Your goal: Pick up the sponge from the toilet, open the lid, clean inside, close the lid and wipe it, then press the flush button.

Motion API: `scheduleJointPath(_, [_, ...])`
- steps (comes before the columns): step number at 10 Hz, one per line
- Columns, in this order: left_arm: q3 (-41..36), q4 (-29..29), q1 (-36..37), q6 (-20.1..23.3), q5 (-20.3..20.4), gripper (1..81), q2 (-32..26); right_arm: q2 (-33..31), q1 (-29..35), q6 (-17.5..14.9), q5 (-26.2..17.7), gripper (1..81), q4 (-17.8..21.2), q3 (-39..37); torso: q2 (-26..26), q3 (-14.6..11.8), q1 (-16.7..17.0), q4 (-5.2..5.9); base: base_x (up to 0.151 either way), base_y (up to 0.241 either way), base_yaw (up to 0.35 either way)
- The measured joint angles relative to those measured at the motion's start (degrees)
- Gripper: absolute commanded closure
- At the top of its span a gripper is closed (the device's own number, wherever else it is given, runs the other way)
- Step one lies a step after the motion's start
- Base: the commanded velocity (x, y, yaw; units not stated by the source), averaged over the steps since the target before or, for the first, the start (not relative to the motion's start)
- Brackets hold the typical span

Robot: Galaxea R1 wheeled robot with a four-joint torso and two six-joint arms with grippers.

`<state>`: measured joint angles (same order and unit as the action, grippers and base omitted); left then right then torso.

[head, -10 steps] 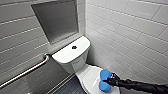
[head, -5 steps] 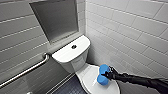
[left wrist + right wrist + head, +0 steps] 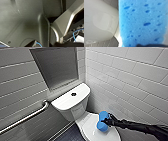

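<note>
My right end effector [image 3: 105,121] is clamped around the middle of the sponge [image 3: 101,125], pinching it at the waist. It sits over the shut lid [image 3: 88,127] of the toilet [image 3: 68,101], on the side nearest the tiled wall (touching or just above, I cannot tell). A grab rail [image 3: 25,118] runs along the other wall.

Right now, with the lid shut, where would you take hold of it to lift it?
Probably the lid by its rim farthest from the tank, coming under the edge from the front: it lies flat, seemingly hinged at the tank.
</note>
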<state>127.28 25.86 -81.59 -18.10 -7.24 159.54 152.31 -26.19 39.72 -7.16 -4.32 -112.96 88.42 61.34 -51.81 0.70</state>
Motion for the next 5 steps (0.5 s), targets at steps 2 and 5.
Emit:
scheduleJointPath(2, [0.0, 0.0, 0.1, 0.0, 0.2, 1.0, 0.0, 0.8, 0.0, 0.0, 0.8, 81.1, 0.0, 0.0, 2.3, 0.8, -1.3, -0.02, 0.000, 0.000, 0.000])
scheduleJointPath(5, [0.0, 0.0, -0.1, 0.0, -0.1, 1.0, 0.0, 1.5, -0.5, 5.5, 3.2, 81.1, 0.0, -0.6, 3.1, 4.4, -2.0, -0.02, 0.000, 0.000, 0.000])
